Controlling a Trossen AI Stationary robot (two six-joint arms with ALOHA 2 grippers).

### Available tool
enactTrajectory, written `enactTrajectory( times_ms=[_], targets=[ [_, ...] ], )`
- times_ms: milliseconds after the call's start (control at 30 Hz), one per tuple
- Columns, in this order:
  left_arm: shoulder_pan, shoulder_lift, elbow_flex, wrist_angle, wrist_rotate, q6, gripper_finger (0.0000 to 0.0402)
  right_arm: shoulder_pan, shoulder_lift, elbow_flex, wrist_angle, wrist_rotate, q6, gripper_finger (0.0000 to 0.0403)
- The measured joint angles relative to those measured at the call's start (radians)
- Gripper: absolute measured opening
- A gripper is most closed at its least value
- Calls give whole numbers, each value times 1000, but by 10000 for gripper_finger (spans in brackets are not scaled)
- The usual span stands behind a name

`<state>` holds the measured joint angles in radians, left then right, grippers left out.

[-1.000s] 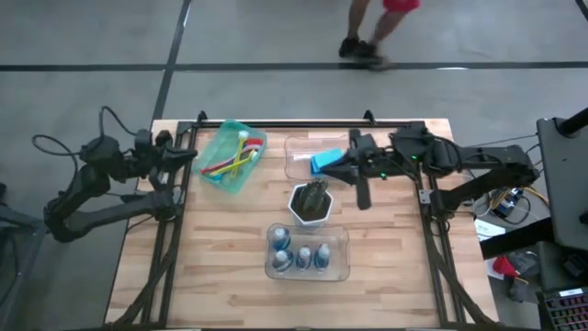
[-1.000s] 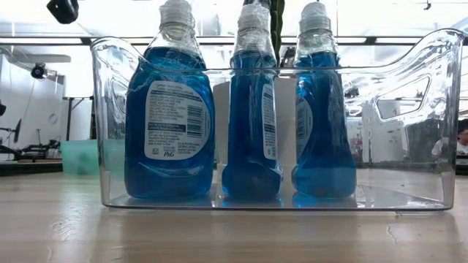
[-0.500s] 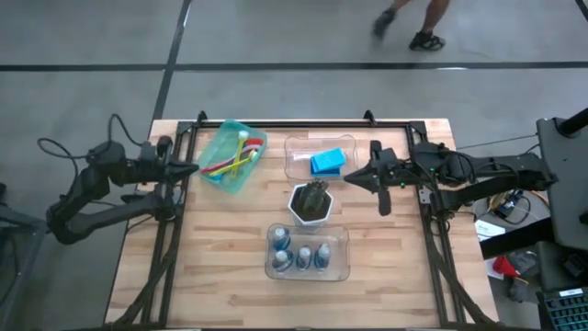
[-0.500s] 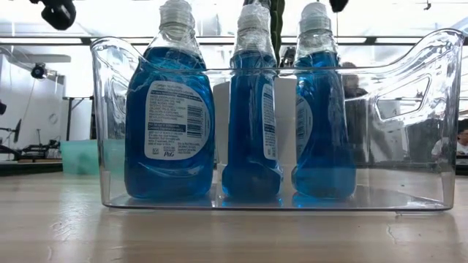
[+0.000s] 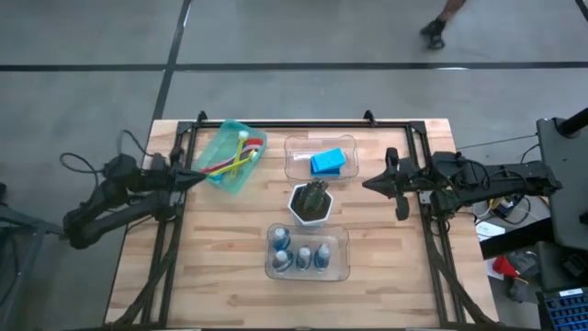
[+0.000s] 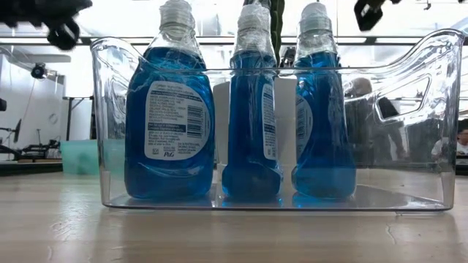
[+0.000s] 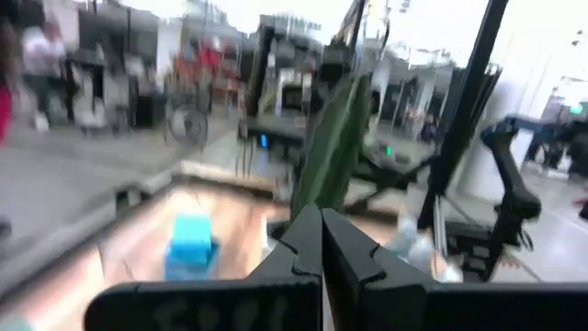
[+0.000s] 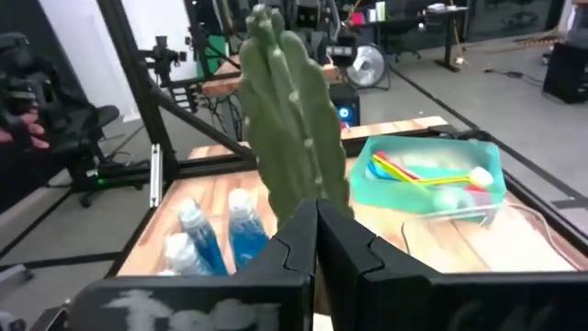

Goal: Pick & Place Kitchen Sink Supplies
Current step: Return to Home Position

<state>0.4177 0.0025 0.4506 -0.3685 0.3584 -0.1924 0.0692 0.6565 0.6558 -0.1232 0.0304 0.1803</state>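
The right arm has pulled back since a second ago. The right end effector (image 5: 370, 184) was over the clear bin (image 5: 296, 167) at the middle of the table's back edge. Now it hangs over bare wood close to the right edge. The left end effector (image 5: 190, 176) has moved a little toward the front along the left edge. Both have their fingers pressed together, and they hold nothing.

The job looks done, so the arms only need to go home. To do that well, each arm should go straight back to its own side and stay up high. The fingers should stay together so they catch on nothing.

All the sink things seem put away. The blue sponge (image 5: 328, 163) lies in that clear bin at the back edge. The brushes (image 5: 230, 161) lie in the green tray (image 5: 213, 150) near the back left corner. The bottles (image 5: 304, 257) stand in a second clear bin (image 5: 342, 241) by the front edge. The plant pot (image 5: 310, 202) sits in the middle of the table (image 5: 230, 276), well apart from both arms.

A dark frame (image 5: 424, 230) runs along the table's sides, just beside each arm. That is one thing an arm could bump. A person (image 5: 439, 32) walks on the floor past the back edge, well away.
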Motion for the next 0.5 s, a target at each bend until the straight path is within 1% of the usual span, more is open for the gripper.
enactTrajectory(
  times_ms=[67,167,267,333,433,500],
  targets=[
    [-1,1,-39,11,29,-13,0,2,-31,-37,11,0,1,8],
    [-1,22,-93,100,64,-29,0,3,-74,-92,55,-3,-1,8],
    [-2,3,-146,145,77,-50,0,3,-119,-150,121,0,-4,9],
    [-2,0,-174,219,71,-63,0,3,-152,-190,173,-1,-4,9],
    [-3,3,-227,287,57,-80,0,3,-202,-245,186,2,-1,9],
    [-4,6,-262,343,32,-101,0,3,-235,-284,184,25,12,9]
  ],
)
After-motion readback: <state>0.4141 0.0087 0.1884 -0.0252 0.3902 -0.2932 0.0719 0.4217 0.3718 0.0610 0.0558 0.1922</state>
